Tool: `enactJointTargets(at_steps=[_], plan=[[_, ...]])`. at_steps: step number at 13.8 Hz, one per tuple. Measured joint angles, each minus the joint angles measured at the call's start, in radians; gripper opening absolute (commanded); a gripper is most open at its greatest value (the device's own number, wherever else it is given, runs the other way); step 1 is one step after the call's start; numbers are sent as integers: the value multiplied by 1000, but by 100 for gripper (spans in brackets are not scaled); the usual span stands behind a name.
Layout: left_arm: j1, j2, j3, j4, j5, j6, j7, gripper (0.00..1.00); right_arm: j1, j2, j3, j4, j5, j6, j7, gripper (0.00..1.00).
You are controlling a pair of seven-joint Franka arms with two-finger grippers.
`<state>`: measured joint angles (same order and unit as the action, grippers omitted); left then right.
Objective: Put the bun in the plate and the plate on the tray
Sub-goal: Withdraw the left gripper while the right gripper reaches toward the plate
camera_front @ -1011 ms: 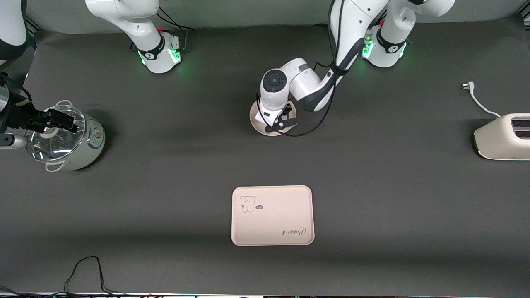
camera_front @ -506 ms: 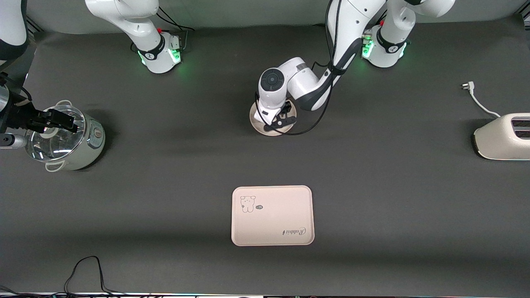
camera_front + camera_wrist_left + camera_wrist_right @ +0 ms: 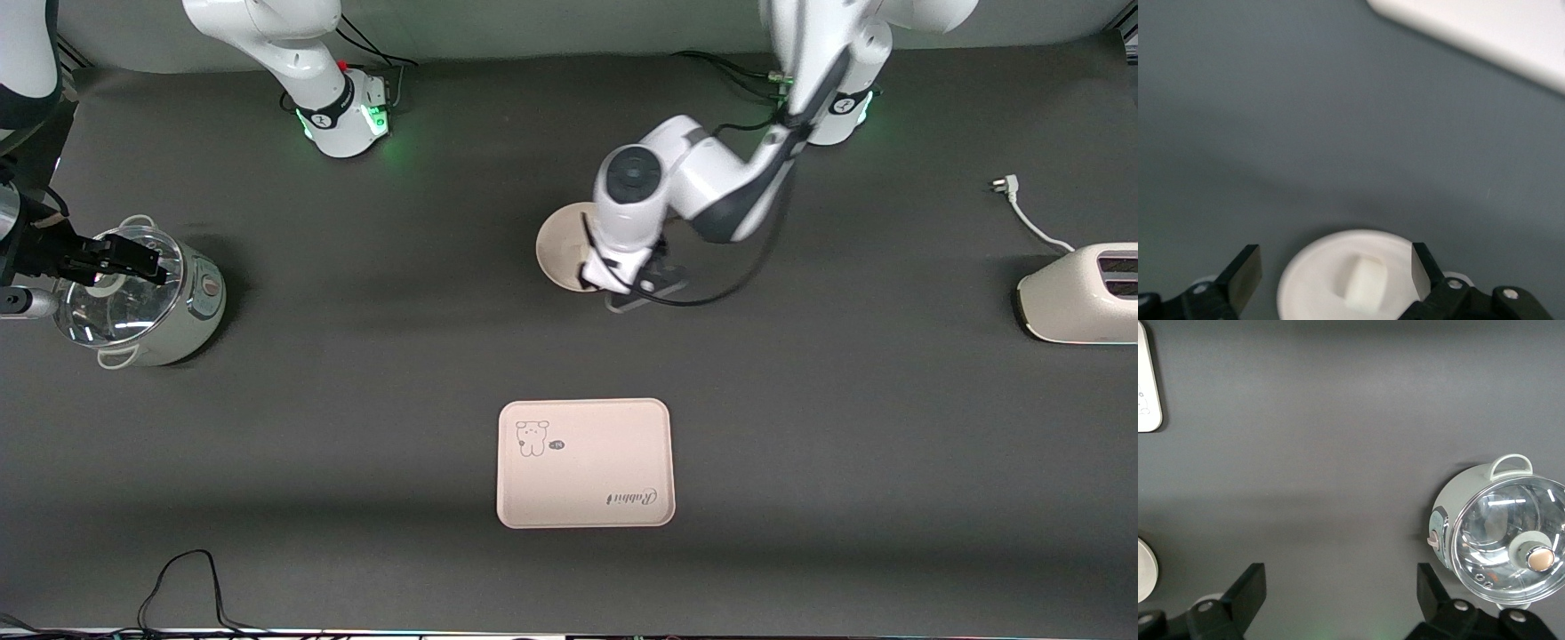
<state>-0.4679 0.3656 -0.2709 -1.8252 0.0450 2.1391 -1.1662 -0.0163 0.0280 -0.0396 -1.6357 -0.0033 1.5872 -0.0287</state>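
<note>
The round cream-pink plate (image 3: pixel 558 247) lies mid-table, partly under my left hand. The off-white bun (image 3: pixel 1365 283) lies on the plate (image 3: pixel 1311 287) in the left wrist view; in the front view the arm hides it. My left gripper (image 3: pixel 633 289) (image 3: pixel 1335 270) is open and empty, up over the plate's edge toward the left arm's end. The tray (image 3: pixel 582 462) with the rabbit drawing lies nearer the front camera, bare; its corner shows in the left wrist view (image 3: pixel 1485 27). My right gripper (image 3: pixel 133 260) (image 3: pixel 1338 593) waits open and empty by the pot.
A glass-lidded pot (image 3: pixel 147 298) (image 3: pixel 1501 533) stands at the right arm's end. A white toaster (image 3: pixel 1080 293) with its cord and plug (image 3: pixel 1022 213) is at the left arm's end. A black cable (image 3: pixel 187 587) lies at the table's front edge.
My left hand has moved off the plate's middle toward the left arm's end, uncovering more of the plate. The right arm has not moved.
</note>
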Motion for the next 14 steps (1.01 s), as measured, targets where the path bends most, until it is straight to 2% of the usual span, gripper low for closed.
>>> enactJointTargets(at_steps=[3, 7, 12, 14], plan=[[176, -81, 5, 93, 1, -176, 165, 100, 19, -1, 5, 1, 0, -15, 0, 100], [306, -143, 12, 161, 22, -309, 327, 100, 121, -13, 10, 2, 44, -30, 24, 100], [554, -193, 21, 166, 34, -362, 736, 100, 336, -15, 17, 2, 80, -14, 292, 100], [606, -222, 46, 170, 34, -393, 836, 100, 441, -10, 19, 0, 82, 20, 437, 100]])
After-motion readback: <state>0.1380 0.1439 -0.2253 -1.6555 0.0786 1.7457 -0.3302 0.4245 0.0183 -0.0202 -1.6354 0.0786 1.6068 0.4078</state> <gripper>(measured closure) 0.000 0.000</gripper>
